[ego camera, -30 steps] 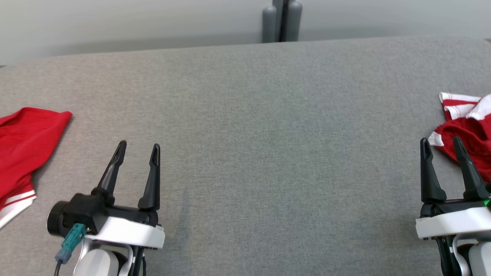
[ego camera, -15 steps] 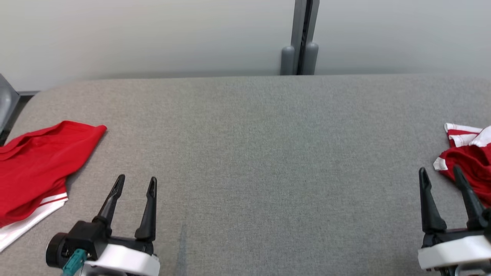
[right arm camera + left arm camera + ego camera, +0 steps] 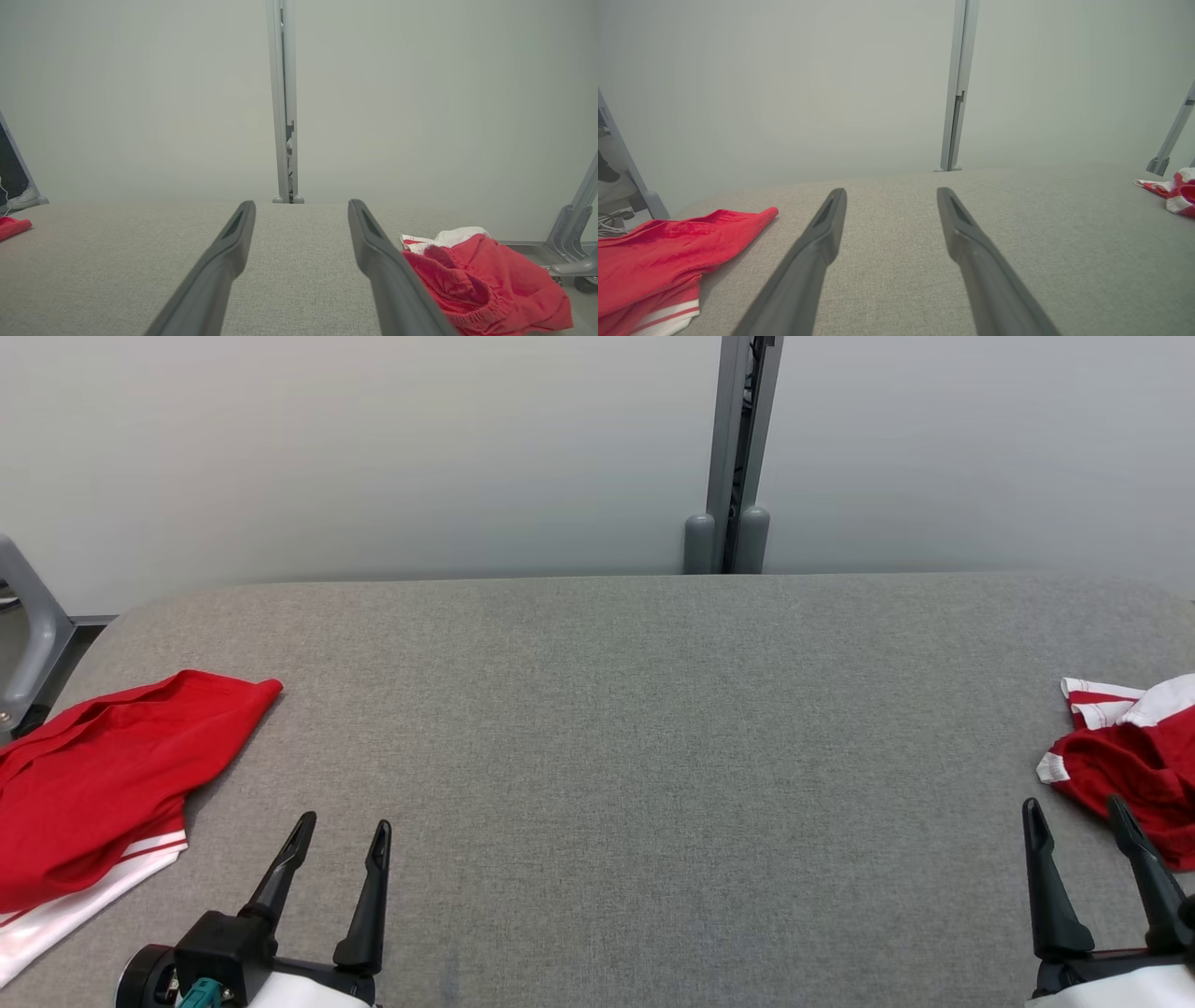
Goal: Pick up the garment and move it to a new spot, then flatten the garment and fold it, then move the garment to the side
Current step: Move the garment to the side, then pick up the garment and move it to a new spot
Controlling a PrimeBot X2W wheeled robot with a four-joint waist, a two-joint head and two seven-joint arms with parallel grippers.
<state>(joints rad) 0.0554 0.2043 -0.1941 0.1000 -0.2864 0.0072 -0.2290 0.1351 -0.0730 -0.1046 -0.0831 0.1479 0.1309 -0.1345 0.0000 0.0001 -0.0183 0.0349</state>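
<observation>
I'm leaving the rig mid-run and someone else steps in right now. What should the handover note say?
The left gripper is open and empty, over the table at its near left.
The right gripper is open and empty, beside the crumpled garment at the table's right edge.
Done, it seems: the flat red garment lies set aside at the far left.
Left to do: pick up the crumpled garment, move it to the middle, flatten, fold and set it aside.

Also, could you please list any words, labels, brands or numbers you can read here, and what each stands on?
No text can be read anywhere.
The red garment at the left: white stripes, no print or label showing.
The crumpled red and white garment at the right: no lettering showing.
The left pincer and right pincer: plain dark, unmarked.
The grey table: bare cloth.
</observation>
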